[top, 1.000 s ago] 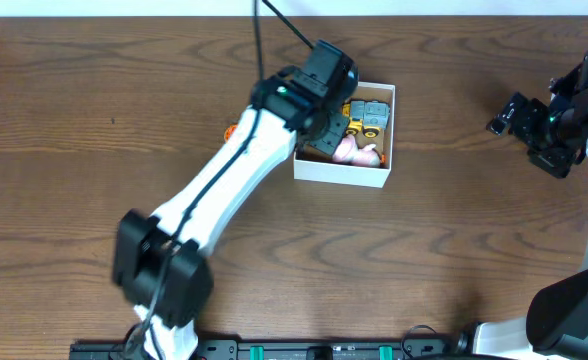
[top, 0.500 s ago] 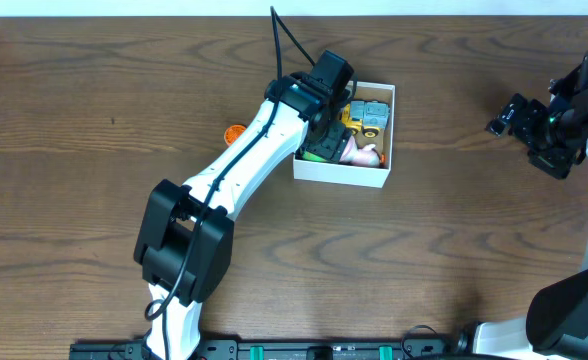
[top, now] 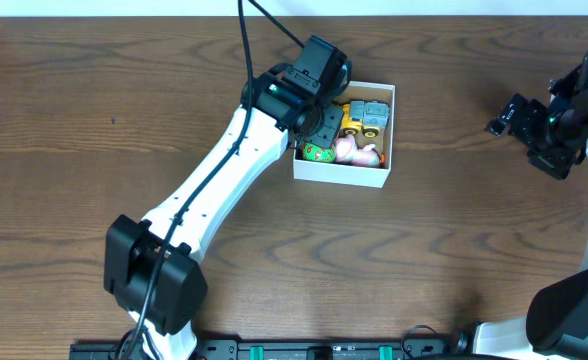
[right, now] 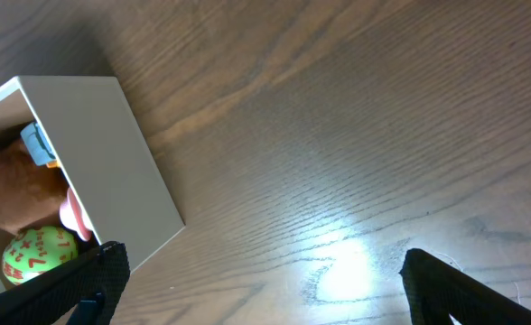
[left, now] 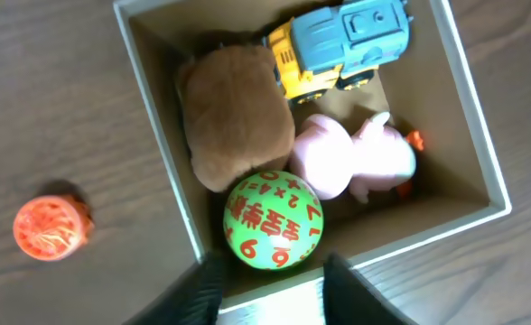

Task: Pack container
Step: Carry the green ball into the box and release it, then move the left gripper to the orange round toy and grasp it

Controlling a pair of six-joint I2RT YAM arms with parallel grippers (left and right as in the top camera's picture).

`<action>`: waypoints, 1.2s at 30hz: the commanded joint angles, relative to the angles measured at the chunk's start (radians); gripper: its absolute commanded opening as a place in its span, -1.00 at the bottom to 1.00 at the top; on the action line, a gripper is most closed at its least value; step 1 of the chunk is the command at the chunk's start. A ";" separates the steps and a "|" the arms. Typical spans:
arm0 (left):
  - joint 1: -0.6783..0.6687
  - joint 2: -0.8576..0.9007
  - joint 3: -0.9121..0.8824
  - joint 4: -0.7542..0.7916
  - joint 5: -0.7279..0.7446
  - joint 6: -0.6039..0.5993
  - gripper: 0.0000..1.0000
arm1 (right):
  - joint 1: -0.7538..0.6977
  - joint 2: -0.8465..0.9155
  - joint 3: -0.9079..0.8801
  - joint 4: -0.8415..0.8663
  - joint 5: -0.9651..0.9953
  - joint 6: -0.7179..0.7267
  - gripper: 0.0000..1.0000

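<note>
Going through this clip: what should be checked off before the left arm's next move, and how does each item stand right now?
1. Left hand open and empty: ok.
2. Green ball lying inside the container: ok.
3. Every toy packed: not ok, an orange toy lies outside the container.
4. Right hand open, away from the container: ok.
5. Room inside for the orange toy: cannot tell.
</note>
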 commanded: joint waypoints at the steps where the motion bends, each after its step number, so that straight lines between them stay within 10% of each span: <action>1: 0.002 0.009 0.001 -0.002 -0.006 -0.001 -0.70 | -0.005 -0.014 0.000 -0.002 0.003 0.017 0.99; 18: -0.005 0.225 -0.018 0.009 0.000 -0.001 -0.79 | -0.005 -0.014 0.000 -0.005 0.003 0.018 0.98; 36: 0.009 -0.040 0.095 -0.079 -0.068 -0.001 0.21 | -0.005 -0.014 0.000 -0.005 0.003 0.017 0.99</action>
